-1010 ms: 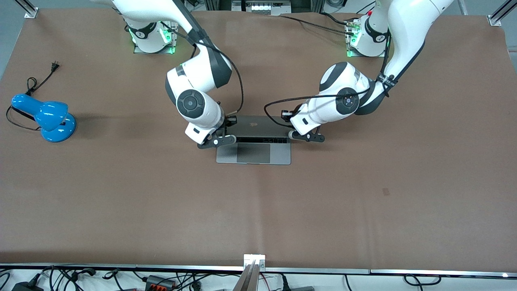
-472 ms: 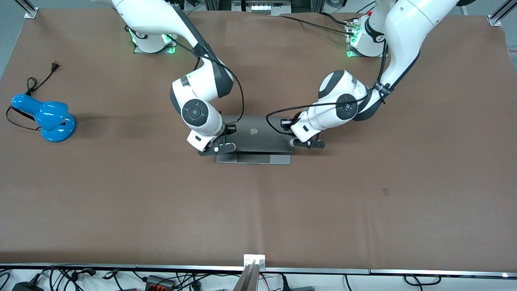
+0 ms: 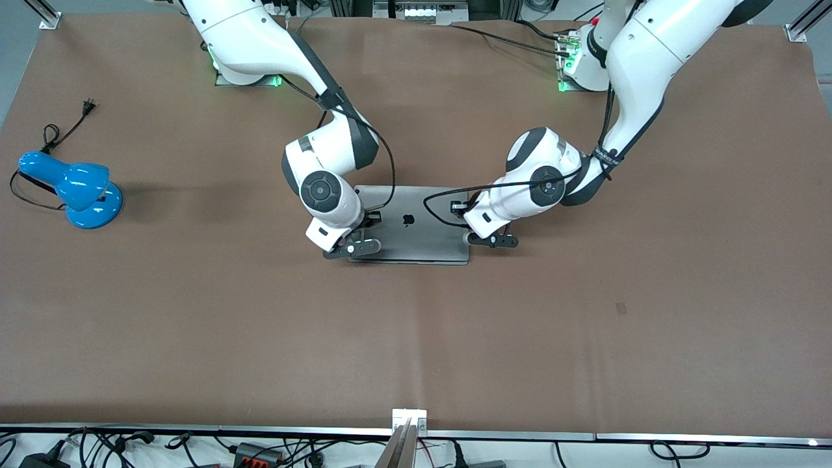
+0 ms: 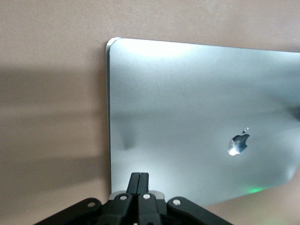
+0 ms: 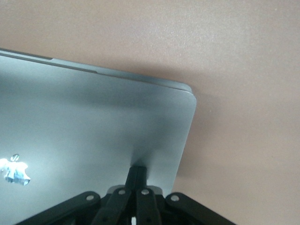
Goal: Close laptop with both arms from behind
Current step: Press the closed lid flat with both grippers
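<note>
The silver-grey laptop (image 3: 416, 234) lies in the middle of the table with its lid down on the base or almost so; the black apple logo faces up, and keyboard and screen are hidden. A thin strip of base shows along the edge nearer the camera. My left gripper (image 3: 469, 238) is shut, fingertips pressing the lid's corner toward the left arm's end; the lid fills the left wrist view (image 4: 187, 117) above the gripper (image 4: 139, 176). My right gripper (image 3: 361, 246) is shut and presses the other corner of the lid (image 5: 93, 126), also seen in the right wrist view (image 5: 137, 169).
A blue desk lamp (image 3: 71, 188) with a black cord lies at the right arm's end of the table. The brown table (image 3: 416, 338) stretches wide on the side nearer the camera.
Both grippers moved toward the camera and down, pushing the lid from part open to nearly flat. The keyboard and trackpad are now covered.
</note>
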`<act>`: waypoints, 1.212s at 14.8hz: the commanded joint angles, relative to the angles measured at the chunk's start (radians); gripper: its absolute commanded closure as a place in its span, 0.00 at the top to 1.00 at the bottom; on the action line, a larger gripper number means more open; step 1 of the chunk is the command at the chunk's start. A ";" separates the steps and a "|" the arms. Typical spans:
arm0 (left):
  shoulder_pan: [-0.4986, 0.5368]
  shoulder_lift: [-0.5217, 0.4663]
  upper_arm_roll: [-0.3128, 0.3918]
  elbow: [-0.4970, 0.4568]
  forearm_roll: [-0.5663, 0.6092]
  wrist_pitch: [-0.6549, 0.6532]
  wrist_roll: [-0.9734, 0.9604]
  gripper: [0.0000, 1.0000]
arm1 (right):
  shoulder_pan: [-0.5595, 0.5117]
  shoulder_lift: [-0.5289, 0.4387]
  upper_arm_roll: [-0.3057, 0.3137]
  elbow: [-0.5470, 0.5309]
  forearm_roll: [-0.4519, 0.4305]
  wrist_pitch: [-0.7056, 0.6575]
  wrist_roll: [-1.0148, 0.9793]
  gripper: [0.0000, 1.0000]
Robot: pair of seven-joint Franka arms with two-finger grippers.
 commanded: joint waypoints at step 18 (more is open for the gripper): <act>-0.023 -0.039 0.049 0.051 0.053 -0.086 -0.023 0.00 | -0.002 0.066 0.000 0.079 -0.038 -0.002 0.010 0.00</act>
